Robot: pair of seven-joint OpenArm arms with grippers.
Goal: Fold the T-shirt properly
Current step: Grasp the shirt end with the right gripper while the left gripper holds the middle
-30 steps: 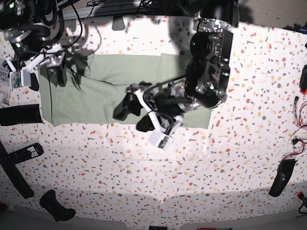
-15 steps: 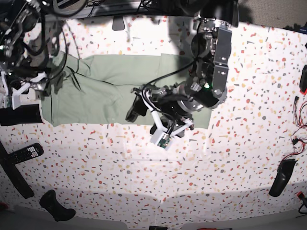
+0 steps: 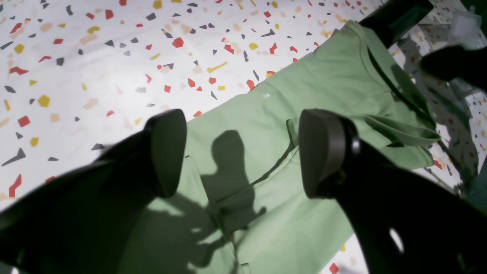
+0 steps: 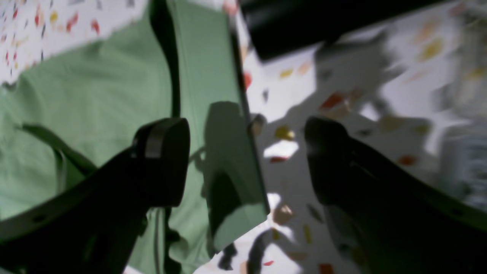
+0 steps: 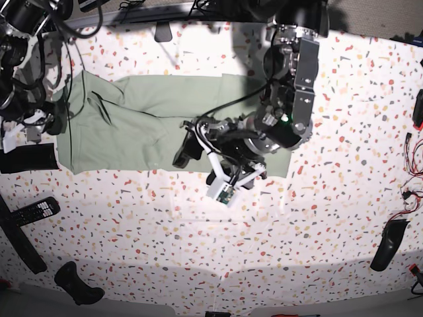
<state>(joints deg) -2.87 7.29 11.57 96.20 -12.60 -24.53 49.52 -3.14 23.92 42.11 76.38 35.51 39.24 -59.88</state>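
Observation:
The pale green T-shirt [image 5: 145, 125] lies spread flat across the back of the speckled table, with a dark seam line [image 3: 395, 87] near its collar end. My left gripper [image 5: 198, 164] hovers well above the shirt's front edge near the middle. Its jaws are open and hold nothing, and in the left wrist view the left gripper [image 3: 243, 152] has cloth showing in the gap. My right gripper [image 4: 245, 160] is also open and empty, straddling the shirt's side edge [image 4: 243, 114] at the left end. That view is blurred. In the base view the right arm [image 5: 30, 122] sits beside the shirt's left end.
A flat black object [image 5: 26, 158] and a remote control [image 5: 33, 211] lie left of the shirt. A black controller [image 5: 78, 284] sits at the front left. A dark handle-like object [image 5: 386, 244] and loose cables [image 5: 413, 191] are at the right edge.
The right arm has swung left off the shirt's sleeve end, leaving the cloth there uncovered. The left gripper drew back slightly toward its arm, then held still. Both stayed open.

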